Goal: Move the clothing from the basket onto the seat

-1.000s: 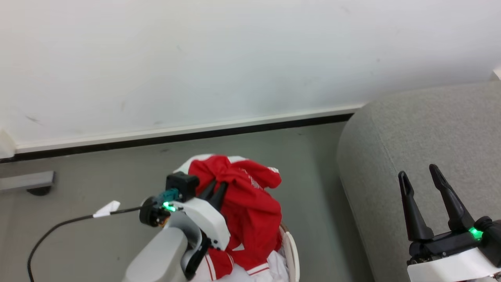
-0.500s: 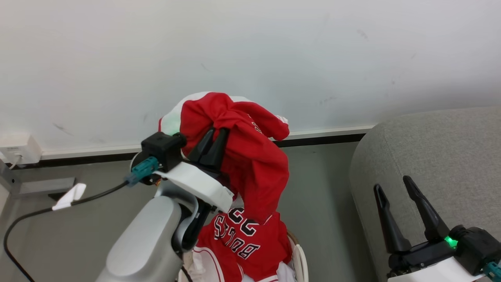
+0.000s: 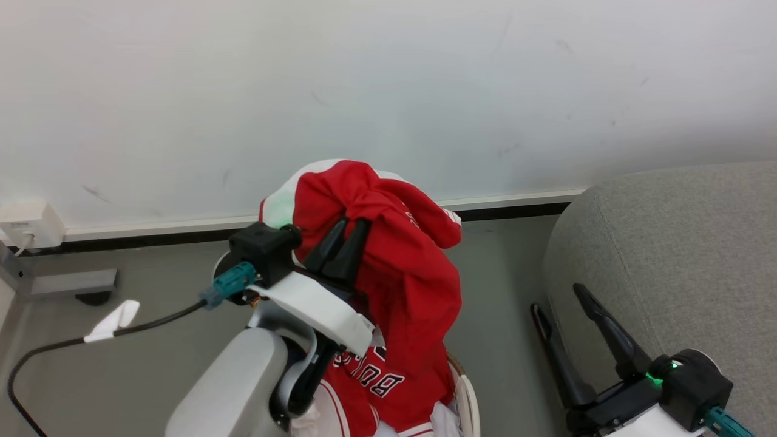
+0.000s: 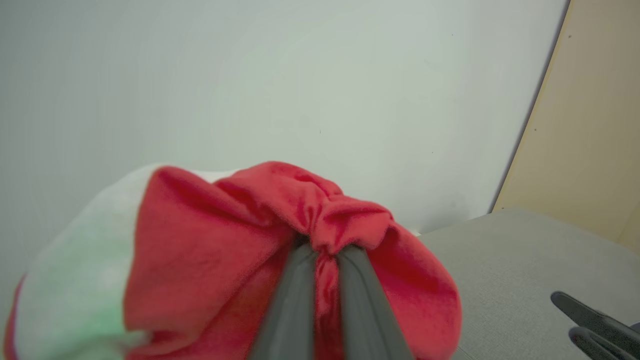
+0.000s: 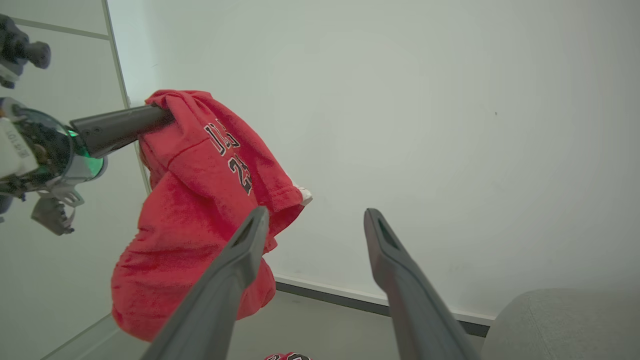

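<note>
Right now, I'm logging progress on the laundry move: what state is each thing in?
left gripper, shut on the red jersey, above the basket.
red jersey, bunched, hanging from the left gripper.
right gripper, open, holding nothing.
basket, more red clothing inside.
sofa, jersey not yet on it.

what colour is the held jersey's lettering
Black with white edging on the red jersey, best in the right wrist view.
</note>
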Controlling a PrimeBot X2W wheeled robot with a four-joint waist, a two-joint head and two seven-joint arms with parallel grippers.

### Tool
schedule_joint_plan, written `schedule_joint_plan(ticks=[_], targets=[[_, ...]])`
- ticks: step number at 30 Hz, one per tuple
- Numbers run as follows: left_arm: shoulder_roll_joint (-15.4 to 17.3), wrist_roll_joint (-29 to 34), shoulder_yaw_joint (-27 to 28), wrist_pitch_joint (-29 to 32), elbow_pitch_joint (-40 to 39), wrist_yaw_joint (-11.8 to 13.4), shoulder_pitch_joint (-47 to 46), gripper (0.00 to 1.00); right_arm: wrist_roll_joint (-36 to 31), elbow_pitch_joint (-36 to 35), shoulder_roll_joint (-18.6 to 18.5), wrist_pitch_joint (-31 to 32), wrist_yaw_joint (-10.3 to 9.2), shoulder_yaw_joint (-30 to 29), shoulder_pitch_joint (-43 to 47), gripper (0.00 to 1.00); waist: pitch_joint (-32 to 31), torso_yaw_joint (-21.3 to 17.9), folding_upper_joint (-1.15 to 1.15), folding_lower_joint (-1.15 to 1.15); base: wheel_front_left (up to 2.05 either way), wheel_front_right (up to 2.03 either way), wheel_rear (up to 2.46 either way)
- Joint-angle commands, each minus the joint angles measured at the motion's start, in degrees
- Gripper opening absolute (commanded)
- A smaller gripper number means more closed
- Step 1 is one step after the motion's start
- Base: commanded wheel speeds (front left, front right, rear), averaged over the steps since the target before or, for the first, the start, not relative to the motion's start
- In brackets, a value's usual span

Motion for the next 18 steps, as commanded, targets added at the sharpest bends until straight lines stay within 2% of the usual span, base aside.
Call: schedule_joint_plan(ticks=[1,6,12,18], targets=[[0.0,0.0,-0.2,0.2,-0.3,-0.2,0.8,0.00,0.7,0.3,-0.5,0.0,0.17,0.8,-1.2,1.00,0.1,0.2,0.00,0.00,0.00,0.00,0.00],[-1.0,0.3,-2.4,0.5,-0.4,-1.0,1.5,0.00,1.7,3.7,-2.9,0.0,0.17,7.2,-3.9,1.00,0.1,1.3,0.00,0.00,0.00,0.00,0.00],[-2.5,0.1,-5.1,1.1,-0.2,-2.1,1.8,0.00,4.6,11.2,-5.0,0.0,0.17,15.6,-9.1,1.00,-0.3,3.2,0.00,0.00,0.00,0.00,0.00],[-3.7,0.6,-8.3,1.7,-0.5,-3.0,2.3,0.00,6.3,14.7,-5.0,0.0,0.17,21.1,-13.3,1.00,-0.9,5.7,0.00,0.00,0.00,0.00,0.00]])
